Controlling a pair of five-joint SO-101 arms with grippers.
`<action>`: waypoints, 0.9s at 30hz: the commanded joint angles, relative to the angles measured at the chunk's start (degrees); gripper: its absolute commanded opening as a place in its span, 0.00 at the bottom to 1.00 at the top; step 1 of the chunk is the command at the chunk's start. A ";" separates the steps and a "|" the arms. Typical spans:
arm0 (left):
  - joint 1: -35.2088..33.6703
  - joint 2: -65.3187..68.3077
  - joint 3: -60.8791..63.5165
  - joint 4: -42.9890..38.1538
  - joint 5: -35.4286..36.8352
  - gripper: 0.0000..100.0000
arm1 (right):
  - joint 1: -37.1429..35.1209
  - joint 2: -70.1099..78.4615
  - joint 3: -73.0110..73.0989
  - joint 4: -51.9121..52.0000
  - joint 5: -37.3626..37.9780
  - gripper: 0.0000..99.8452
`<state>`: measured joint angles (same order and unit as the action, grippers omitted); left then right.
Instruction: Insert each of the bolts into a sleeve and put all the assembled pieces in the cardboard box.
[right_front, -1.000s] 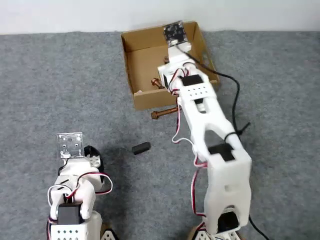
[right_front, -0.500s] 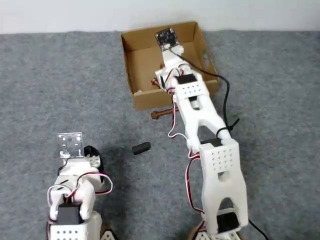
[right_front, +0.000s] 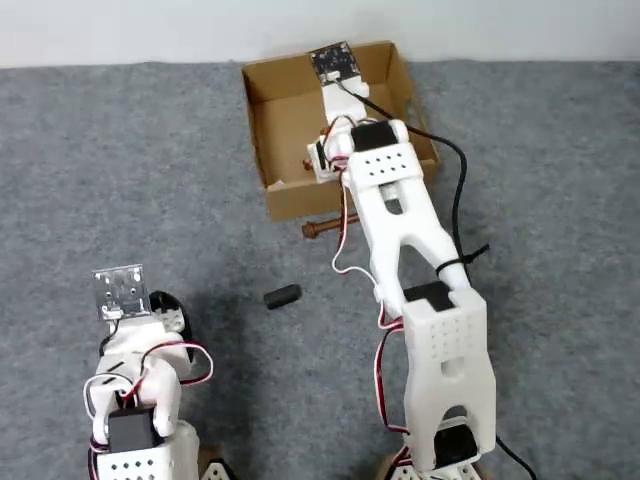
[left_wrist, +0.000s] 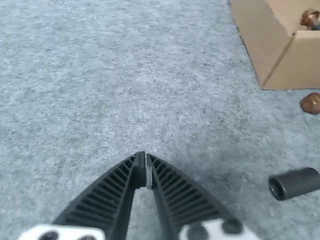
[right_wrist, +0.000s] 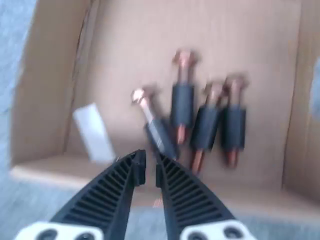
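L gripper (left_wrist: 145, 172): lower left of high view, jaws together, empty, low over grey felt table (right_front: 90, 170).
Sleeve: short black plastic sleeve (right_front: 282, 296) lies loose on felt, mid-frame, betw. the arms.
Bolt: copper-coloured metal bolt (right_front: 322, 228) lies just below box's front wall, shank partly under R arm.
R gripper (right_wrist: 150, 167): above box's near wall, jaws almost touching, nothing betw. them.
Box: brown cardboard box (right_front: 295, 200), top centre; four bolt-in-sleeve pieces (right_wrist: 182, 106) lie inside w/ a white paper slip (right_wrist: 92, 132).
Step (my read): last pair left. Take sleeve mid-body, bolt near head, line up axes before pushing.
In the way: box wall beside bolt leaves little jaw room; black cable (right_front: 464, 180) by box's right wall could snag.
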<state>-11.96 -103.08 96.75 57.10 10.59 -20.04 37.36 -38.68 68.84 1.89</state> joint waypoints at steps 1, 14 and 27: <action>-0.62 0.00 -0.22 -1.58 -0.53 0.01 | -1.80 -6.20 -3.43 8.84 -1.49 0.01; -5.63 -0.09 -0.22 -1.67 -0.62 0.01 | -10.68 -8.04 -3.08 33.98 16.18 0.01; -7.03 -0.09 -0.22 -1.76 -0.62 0.01 | -20.26 -7.34 0.79 33.98 36.92 0.18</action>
<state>-18.55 -103.08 96.75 56.84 10.42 -38.59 33.05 -39.12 100.31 37.32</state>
